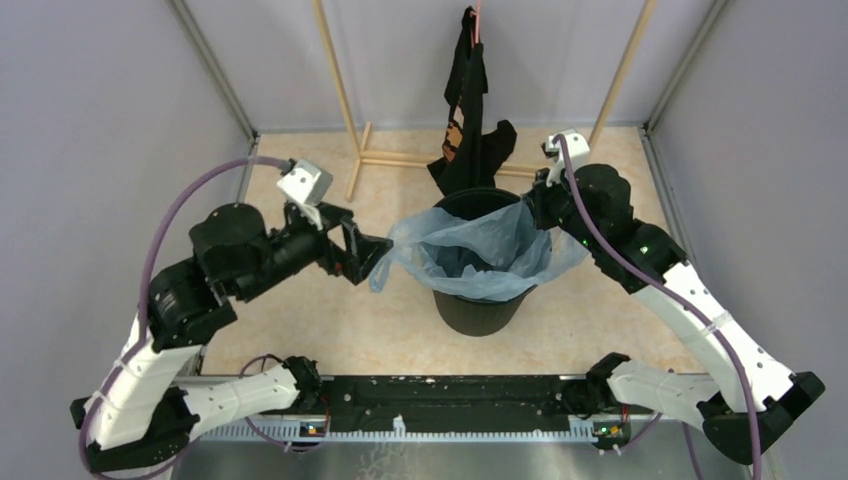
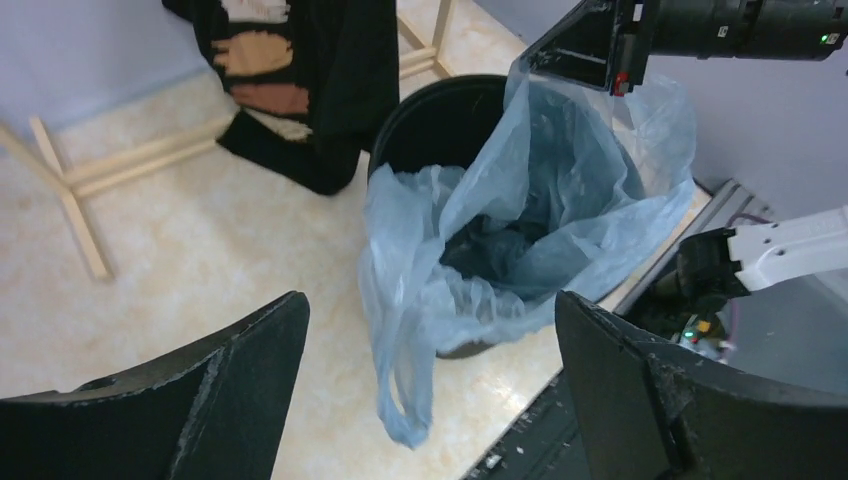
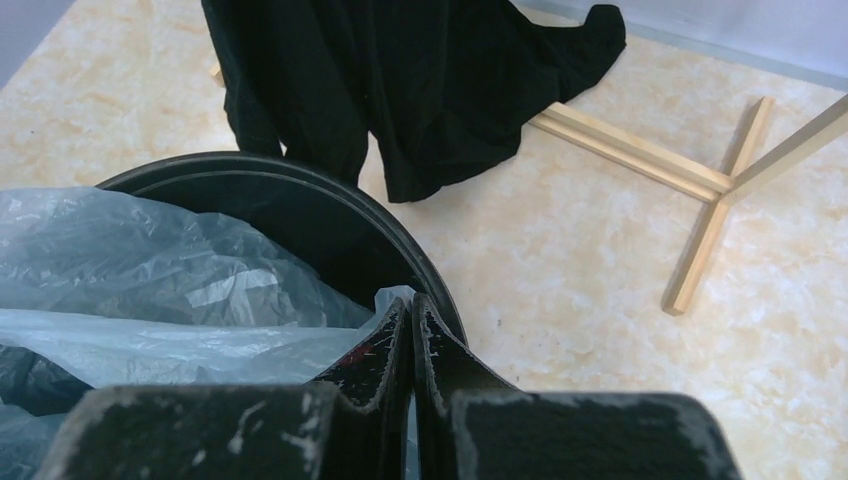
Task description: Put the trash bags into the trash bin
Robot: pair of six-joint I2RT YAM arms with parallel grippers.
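One bag (image 1: 480, 255): thin, crinkly, see-through light blue plastic, mouth open. Its body is sunk into the one bin (image 1: 478, 312), a round glossy black bucket that narrows to its base and stands mid-bench. The bag is looser than the bin. Film spills over the bin's near and left rim, while the far rim is bare. No print on the bag is to be seen.

Left arm's fingers (image 1: 366, 252) are spread wide with nothing between them, just left of the bag's hanging flap. Right arm's fingers (image 3: 410, 325) are pressed together, pinching the bag's edge above the bin's right rim and holding that side up.

The top view shows both arms and the whole bag mouth. The left wrist view alone shows a loop of film dangling outside the bin wall, down toward the bench (image 2: 200, 250). The right wrist view alone shows the film caught between the closed fingers.

One black garment (image 1: 470, 110) with orange print hangs at the far edge just behind the bin, on one wooden rack (image 1: 400, 158).
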